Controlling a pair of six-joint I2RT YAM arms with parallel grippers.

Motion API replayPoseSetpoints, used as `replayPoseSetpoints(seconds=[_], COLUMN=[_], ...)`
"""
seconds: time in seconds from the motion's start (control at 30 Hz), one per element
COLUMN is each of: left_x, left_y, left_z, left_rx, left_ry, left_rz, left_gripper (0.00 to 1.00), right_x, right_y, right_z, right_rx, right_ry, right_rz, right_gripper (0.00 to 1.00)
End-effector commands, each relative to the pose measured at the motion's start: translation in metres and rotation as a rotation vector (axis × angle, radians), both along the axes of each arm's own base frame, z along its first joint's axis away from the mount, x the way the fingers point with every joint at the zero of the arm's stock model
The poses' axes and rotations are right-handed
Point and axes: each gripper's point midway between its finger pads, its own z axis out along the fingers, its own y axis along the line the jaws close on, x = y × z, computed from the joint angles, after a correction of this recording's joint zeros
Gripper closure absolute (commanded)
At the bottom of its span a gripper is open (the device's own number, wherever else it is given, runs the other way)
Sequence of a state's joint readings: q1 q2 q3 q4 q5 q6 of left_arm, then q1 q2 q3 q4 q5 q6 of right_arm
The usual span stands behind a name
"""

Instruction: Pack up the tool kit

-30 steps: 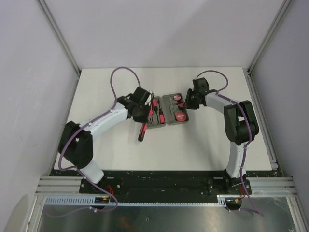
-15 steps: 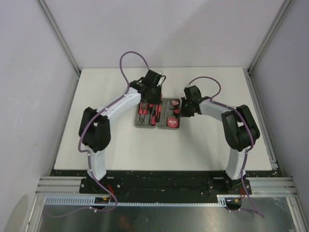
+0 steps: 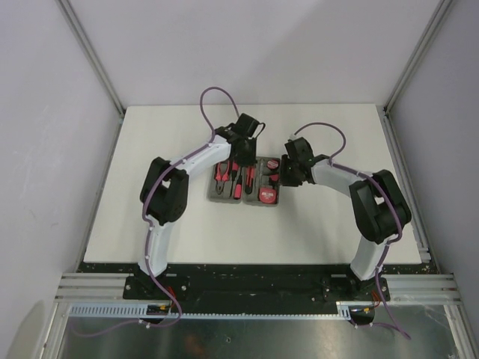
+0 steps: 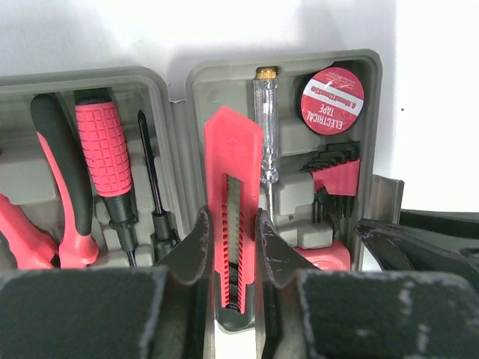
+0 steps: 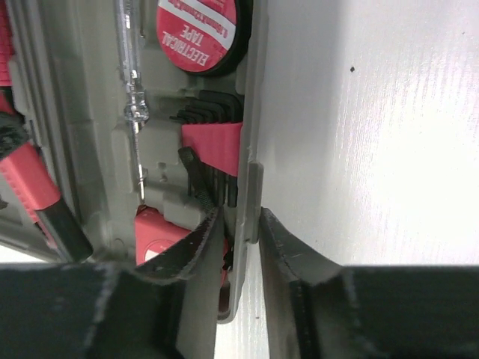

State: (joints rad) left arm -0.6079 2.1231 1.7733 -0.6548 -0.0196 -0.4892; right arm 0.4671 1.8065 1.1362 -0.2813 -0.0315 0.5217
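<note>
Reading the round red label on the tape roll (image 4: 331,101), I get "ELECTRICAL TAPE"; the finer print above it is too small for me. The grey tool kit case (image 4: 196,97) lies open and flat in the middle of the surface (image 3: 150,209), its long axis running left to right, the two halves side by side. My left end effector (image 4: 232,221) is clamped on the red utility knife (image 4: 232,149), held lengthwise over the right half, angled tip pointing away from the wrist camera toward the case's far wall. My right end effector (image 5: 239,217) pinches the case's right-hand wall, one finger inside, one outside.
</note>
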Motion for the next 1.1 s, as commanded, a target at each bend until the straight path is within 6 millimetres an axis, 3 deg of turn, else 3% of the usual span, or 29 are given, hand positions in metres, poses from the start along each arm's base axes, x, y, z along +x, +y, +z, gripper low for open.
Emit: replayPoseSetpoints(seconds=[0.0,0.2,0.53,0.67,0.8,0.93,1.07], left_x=[0.001,-0.007,-0.015,-0.015,-0.015,-0.009,-0.002], left_y=[-0.012,-0.015,-0.006,-0.003,-0.005,-0.006,-0.005], left_z=[0.006,-0.002,-0.027,-0.033,-0.028,-0.009,0.014], left_rx=[-0.019,-0.012,0.065,0.083,0.075,0.062,0.052], left_ry=[-0.020,-0.001,0.021,0.023,0.016,-0.028,-0.084], left_rz=[-0.010,-0.001,0.000,0.001,-0.004,-0.002,0.008], left_gripper=[1.00,1.00,0.98,0.85,0.67,0.48,0.40], right_x=[0.012,0.018,0.022,0.023,0.024,0.026,0.028], right_y=[-0.004,-0.005,-0.014,-0.015,-0.015,-0.016,-0.017], right_z=[0.037,0.050,0.045,0.043,0.045,0.050,0.056], right_rx=[0.029,0.053,0.031,0.033,0.038,0.046,0.054], right_ry=[-0.101,-0.133,-0.128,-0.125,-0.130,-0.141,-0.155], right_rz=[-0.034,-0.054,-0.094,-0.098,-0.103,-0.108,-0.111], right_gripper=[0.66,0.62,0.62,0.62,0.62,0.63,0.63])
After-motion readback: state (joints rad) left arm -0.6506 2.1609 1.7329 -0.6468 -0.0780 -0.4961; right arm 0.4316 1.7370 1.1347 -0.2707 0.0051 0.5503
